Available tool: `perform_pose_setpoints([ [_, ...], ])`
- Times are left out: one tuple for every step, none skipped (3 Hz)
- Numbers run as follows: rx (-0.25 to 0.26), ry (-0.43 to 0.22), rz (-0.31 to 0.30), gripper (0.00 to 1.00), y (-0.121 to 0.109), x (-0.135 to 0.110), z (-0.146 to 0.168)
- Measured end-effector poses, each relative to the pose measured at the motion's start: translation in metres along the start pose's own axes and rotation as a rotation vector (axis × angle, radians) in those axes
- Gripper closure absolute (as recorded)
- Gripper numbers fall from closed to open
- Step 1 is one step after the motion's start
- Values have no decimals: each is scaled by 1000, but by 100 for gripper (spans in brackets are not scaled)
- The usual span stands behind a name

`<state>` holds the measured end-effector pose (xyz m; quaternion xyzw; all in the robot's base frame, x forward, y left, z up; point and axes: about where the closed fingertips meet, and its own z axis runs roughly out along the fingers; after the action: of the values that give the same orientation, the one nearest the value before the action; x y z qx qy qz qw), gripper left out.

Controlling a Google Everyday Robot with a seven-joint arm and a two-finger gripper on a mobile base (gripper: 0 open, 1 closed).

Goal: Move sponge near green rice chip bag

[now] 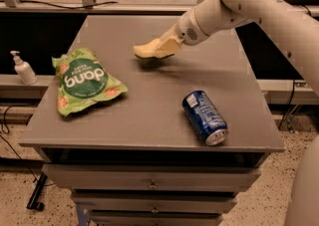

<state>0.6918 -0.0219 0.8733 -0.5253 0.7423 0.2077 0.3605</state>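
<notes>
Camera view: tool [160, 47] is over the rear-middle of the worktop [149, 105], arm coming in from upper right. Fingers are closed on the sponge [143, 51], which sticks out left of the tip, clear of the surface, shadow beneath. Green rice chip bag [84, 81] lies flat at left, well apart from the sponge. Blue can [204, 117] lies on its side, front right. Pump bottle [22, 68] is on the ledge at left.
</notes>
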Motion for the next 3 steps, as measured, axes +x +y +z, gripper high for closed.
perform_pose_setpoints([
  [-86, -43, -79, 100, 38, -31, 13],
  [-133, -71, -154, 100, 66, -45, 25],
  [-147, -83, -239, 84, 82, -47, 37],
])
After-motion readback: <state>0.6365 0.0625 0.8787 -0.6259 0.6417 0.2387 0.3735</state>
